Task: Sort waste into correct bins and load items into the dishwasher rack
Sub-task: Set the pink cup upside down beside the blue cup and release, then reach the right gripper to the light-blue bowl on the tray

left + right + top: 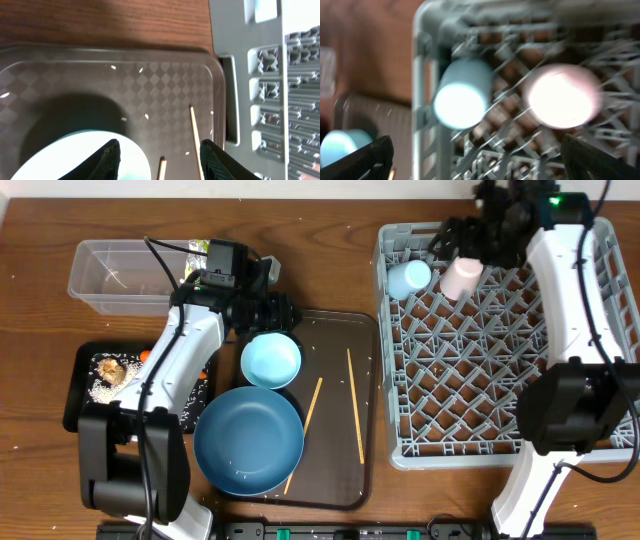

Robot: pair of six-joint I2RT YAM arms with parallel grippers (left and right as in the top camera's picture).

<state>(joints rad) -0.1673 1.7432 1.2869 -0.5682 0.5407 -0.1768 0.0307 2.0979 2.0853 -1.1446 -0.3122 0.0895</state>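
Your left gripper is half open and holds nothing. It hangs low over the brown tray, right at the far edge of the small blue bowl. The bowl sits on that tray, just beside the big blue plate, and it looks like the next thing to pick up. To do it well, put one finger inside the bowl and one finger outside, so the rim is between them. Go down slowly, then squeeze on the rim. The bowl looks smooth, so a weak grab could let it slip. Lift straight up first, so you don't bump the plate or push the two chopsticks lying near it. Then carry the bowl across to the grey rack and set it between the pegs in a free spot. Your right gripper is open wide, with nothing in it. It is over the far corner of the rack, above the blue cup and the pink cup, which are both in the rack. Move that arm aside so the two arms don't bump.
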